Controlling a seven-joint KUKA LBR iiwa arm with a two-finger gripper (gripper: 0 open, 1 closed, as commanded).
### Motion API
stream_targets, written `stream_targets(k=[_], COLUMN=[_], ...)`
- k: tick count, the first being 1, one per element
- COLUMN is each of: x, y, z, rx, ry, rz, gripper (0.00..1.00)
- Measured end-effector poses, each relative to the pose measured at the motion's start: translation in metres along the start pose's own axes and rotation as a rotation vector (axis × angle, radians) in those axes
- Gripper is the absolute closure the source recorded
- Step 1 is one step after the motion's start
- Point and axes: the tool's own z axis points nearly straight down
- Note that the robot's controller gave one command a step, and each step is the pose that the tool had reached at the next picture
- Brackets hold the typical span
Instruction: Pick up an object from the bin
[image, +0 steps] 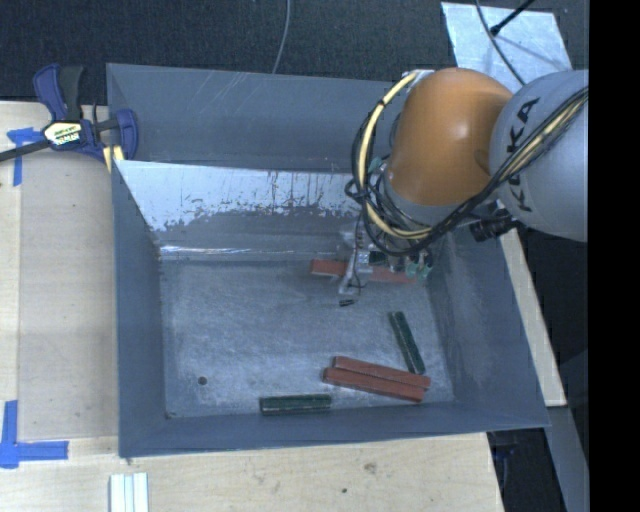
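Note:
My gripper (349, 285) hangs low near the bin's back wall, right of the middle. A red-brown bar (325, 268) lies flat on the floor just behind it; the bar's left end shows beside the gripper and the rest runs to the right under the wrist. Whether the gripper touches the bar I cannot tell. A dark green stick (406, 342) lies at a slant a little to the front right of the gripper.
Two red-brown bars (377, 379) lie side by side near the front right of the bin floor. Another dark green stick (295, 404) rests along the front wall. A small dark speck (202, 380) sits at the front left.

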Motion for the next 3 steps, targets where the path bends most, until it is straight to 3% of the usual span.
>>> stream_targets(k=[1,2,3], x=[0.000,0.005,0.021], y=[0.000,0.001,-0.032], z=[0.000,0.055,-0.063], rx=[0.000,-0.001,0.001], ry=[0.000,-0.006,0.001], rz=[0.000,-0.017,-0.024], gripper=[1.00,1.00,1.00])
